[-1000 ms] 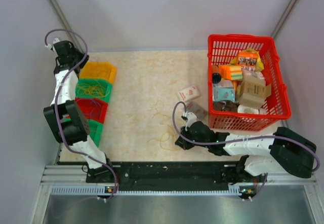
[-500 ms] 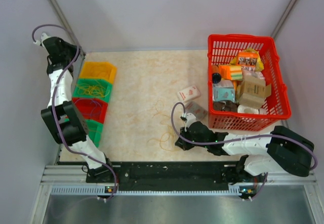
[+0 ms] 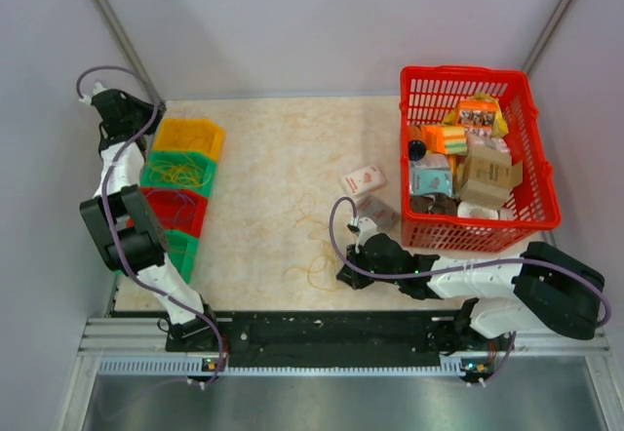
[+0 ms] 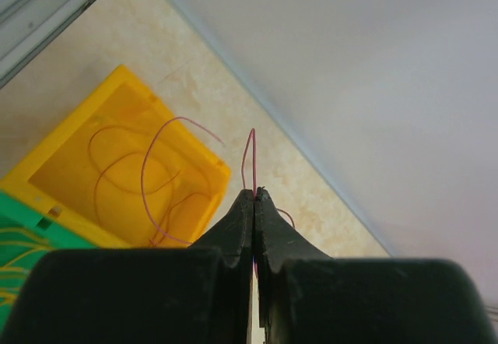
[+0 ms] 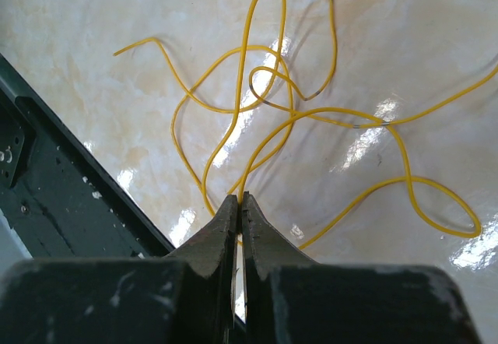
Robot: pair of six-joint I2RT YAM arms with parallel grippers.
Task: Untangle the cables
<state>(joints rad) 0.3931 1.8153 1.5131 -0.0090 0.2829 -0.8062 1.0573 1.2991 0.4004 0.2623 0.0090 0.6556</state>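
At ten o'clock of the table (image 3: 273, 158) — left gripper (image 4: 254, 192) clenched on a reddish cable (image 4: 250, 153), yellow bin (image 4: 70, 180) at its four o'clock | six o'clock: right gripper (image 5: 238, 198) pinching a strand of the yellow cable tangle (image 5: 289, 114) | step: binning a freed strand | next: probably shift over the bin, let go — then draw yellow out slowly

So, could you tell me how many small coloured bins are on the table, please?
4, in a column on the left: a yellow bin farthest, a green bin, a red bin, and a nearer green bin partly hidden by the left arm.
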